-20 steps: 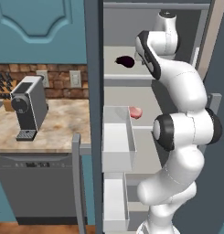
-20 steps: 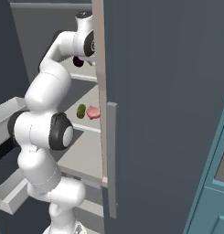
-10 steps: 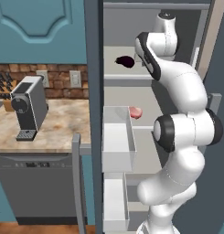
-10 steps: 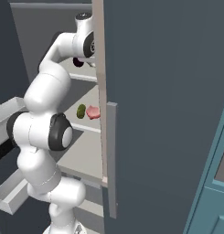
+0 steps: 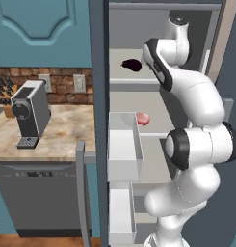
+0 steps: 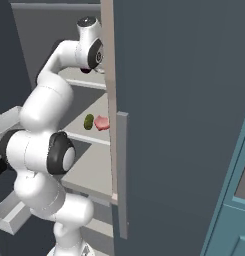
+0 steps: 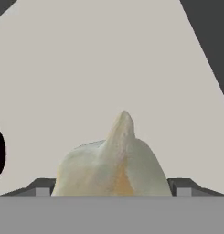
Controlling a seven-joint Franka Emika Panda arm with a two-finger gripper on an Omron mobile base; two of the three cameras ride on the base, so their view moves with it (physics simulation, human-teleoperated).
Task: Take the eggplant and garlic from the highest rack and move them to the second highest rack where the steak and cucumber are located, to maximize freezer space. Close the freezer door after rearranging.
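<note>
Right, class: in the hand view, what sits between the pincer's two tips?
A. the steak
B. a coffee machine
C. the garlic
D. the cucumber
C: the pale, pointed garlic sits right between the tips of the pincer on the light shelf.

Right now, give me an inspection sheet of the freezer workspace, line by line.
Surface: pale grey top rack and second rack inside the open freezer.
Job's things: dark purple eggplant on the top rack; cream garlic bulb close in front of the claw; pink steak and green cucumber side by side on the second rack.
Clutter: nothing seen.
Grippers: claw, fingertips either side of the garlic; contact cannot be told.
Cables: nothing seen.
Surroundings: grey freezer door open; silver coffee machine on the marble counter.
</note>
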